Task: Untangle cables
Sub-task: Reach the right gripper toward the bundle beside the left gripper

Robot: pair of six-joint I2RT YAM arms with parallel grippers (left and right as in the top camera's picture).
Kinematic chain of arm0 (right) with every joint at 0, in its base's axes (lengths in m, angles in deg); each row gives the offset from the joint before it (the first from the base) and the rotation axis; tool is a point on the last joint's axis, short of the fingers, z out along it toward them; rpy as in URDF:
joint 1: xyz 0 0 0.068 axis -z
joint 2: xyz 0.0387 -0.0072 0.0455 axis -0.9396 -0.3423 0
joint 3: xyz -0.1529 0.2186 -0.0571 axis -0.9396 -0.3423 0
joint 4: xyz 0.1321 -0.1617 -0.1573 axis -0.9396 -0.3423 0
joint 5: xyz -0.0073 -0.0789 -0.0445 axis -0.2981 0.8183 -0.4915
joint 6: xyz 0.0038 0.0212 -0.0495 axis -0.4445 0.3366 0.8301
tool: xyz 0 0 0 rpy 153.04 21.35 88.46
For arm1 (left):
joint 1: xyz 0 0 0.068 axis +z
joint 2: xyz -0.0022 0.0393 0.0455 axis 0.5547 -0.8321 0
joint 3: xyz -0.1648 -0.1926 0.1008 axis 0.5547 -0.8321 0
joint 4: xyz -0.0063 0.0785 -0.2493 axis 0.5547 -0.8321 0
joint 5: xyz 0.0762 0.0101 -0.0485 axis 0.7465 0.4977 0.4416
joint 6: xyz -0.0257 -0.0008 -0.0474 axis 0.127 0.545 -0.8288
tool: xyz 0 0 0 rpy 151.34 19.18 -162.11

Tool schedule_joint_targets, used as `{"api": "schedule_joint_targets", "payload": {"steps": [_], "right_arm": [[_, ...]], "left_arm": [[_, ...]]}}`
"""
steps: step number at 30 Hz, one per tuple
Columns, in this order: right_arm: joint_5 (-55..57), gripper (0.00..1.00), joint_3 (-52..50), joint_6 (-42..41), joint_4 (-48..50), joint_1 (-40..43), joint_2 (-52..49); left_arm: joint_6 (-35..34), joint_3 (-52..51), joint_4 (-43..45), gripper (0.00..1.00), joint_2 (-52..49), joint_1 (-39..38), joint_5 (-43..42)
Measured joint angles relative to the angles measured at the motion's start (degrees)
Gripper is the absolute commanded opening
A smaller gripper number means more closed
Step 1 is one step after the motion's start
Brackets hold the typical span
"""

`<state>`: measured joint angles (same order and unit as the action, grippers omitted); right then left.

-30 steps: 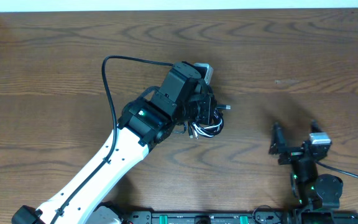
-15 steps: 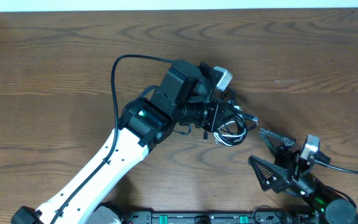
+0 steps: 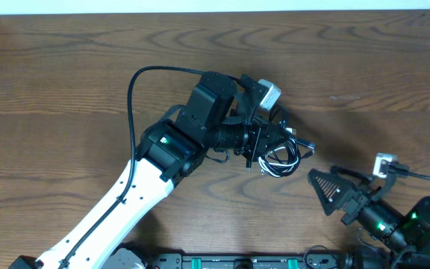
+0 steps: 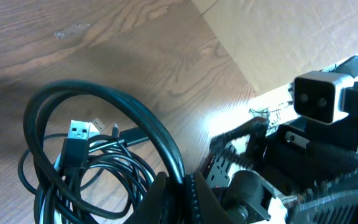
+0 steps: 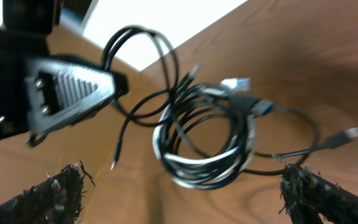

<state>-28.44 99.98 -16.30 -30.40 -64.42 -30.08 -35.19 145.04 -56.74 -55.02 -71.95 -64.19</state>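
The cables are one tangled coil of black and white cords point(image 3: 284, 155). My left gripper point(image 3: 269, 146) is shut on a thick black loop point(image 4: 135, 115) of this coil, pinched between the fingers point(image 4: 166, 196) at the bottom of the left wrist view. A USB plug point(image 4: 76, 134) sticks up inside the loops. In the right wrist view the coil point(image 5: 207, 140) hangs below the left gripper point(image 5: 67, 87), a white strand point(image 5: 204, 163) along its lower edge. My right gripper point(image 5: 185, 199) is wide open just short of the coil, nothing between its fingers point(image 3: 327, 188).
The thick black cable point(image 3: 136, 97) of the left arm arcs over the table to the left of the arm's wrist. A loose plug end point(image 5: 350, 132) trails to the right of the coil. The right arm's base point(image 3: 416, 228) sits at the front right corner.
The left gripper has carried the coil to the right, toward the right arm. The right arm has risen and turned its open jaws to face the coil.
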Motion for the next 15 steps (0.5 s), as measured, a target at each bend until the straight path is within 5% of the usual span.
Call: {"api": "schedule_joint_targets", "payload": {"steps": [3,8,15], "right_arm": [[-2.1,0.91,0.0,-2.6,1.3,0.0,-0.9],[-2.3,0.82,0.2,-6.1,-0.3,-0.2,-2.9],[10.2,0.84,11.9,-1.0,-19.1,-5.4,-17.9]], "left_arm": [[0.0,0.0,0.0,0.08,0.0,0.0,0.0],[0.0,0.0,-0.1,0.08,0.0,0.0,0.2],[-0.7,0.0,-1.1,0.08,0.0,0.0,3.0]]}}
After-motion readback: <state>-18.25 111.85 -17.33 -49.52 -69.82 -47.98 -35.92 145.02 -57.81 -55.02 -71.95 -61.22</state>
